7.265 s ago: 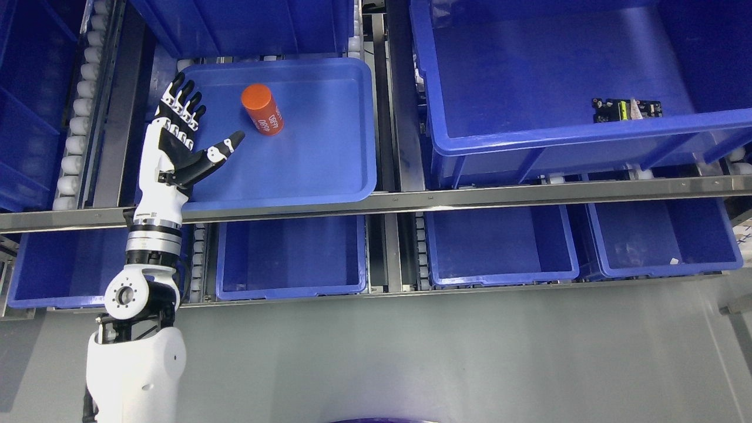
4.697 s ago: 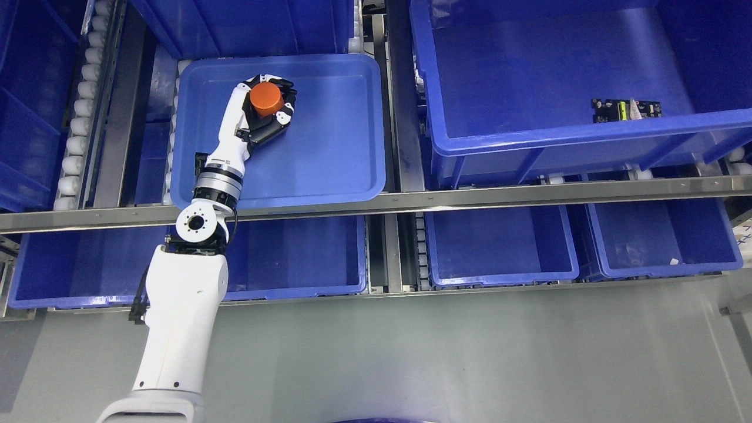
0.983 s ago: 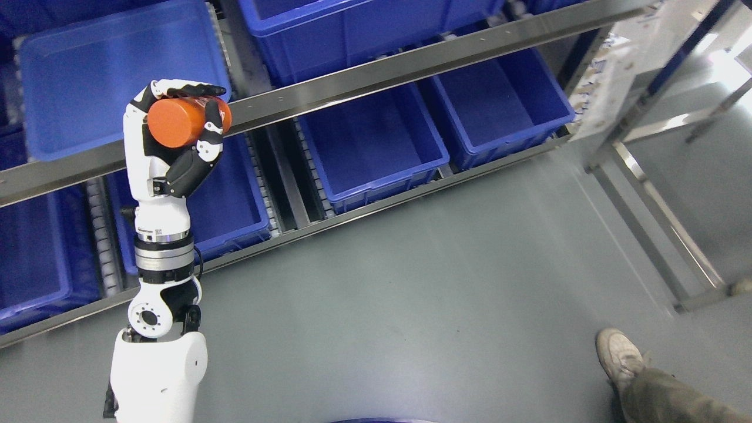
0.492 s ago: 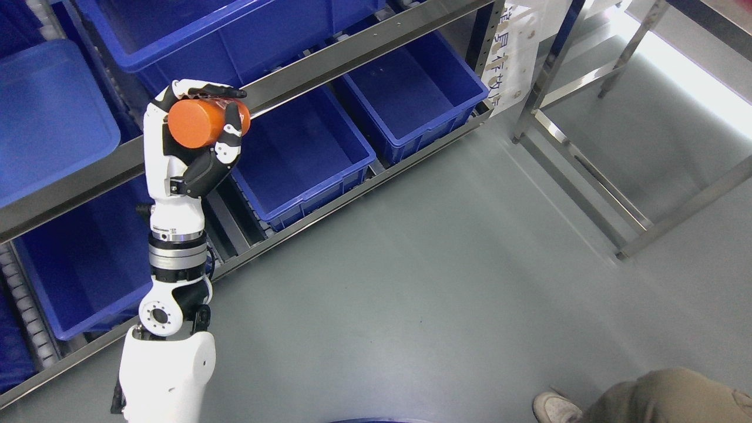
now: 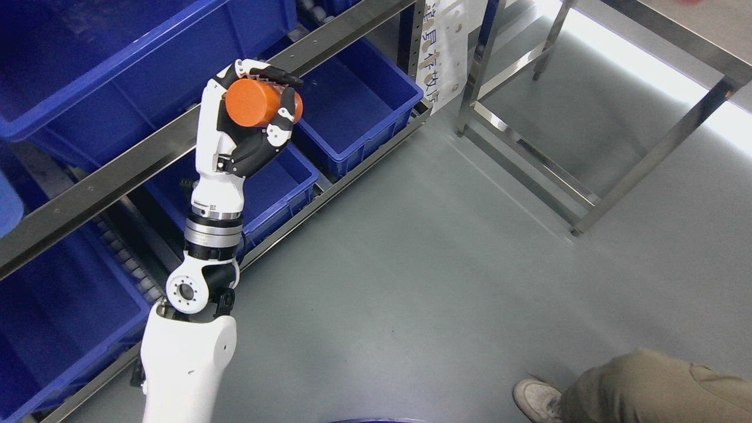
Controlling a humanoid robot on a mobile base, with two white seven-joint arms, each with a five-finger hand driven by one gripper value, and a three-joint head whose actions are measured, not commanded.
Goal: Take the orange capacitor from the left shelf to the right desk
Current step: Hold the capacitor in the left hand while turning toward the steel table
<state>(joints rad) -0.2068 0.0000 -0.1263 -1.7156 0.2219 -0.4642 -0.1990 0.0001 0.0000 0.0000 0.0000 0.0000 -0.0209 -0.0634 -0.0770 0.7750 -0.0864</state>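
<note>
Camera has swung right since half a second ago: the shelf [image 5: 147, 153] slides left in view and the desk [image 5: 664, 41] frame fills the upper right. Judged: carry underway, placement pending. The left hand [image 5: 249, 117] stays closed around the capacitor [image 5: 255, 104], held aloft, clear of the bins [image 5: 352, 111]. A person's leg [image 5: 646, 388] stands near.

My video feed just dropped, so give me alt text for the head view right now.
The robot's left hand is raised, gripping an orange capacitor on its side in front of a shelf of blue bins. A steel table frame stands at right on the grey floor, and a person's leg shows at lower right.
</note>
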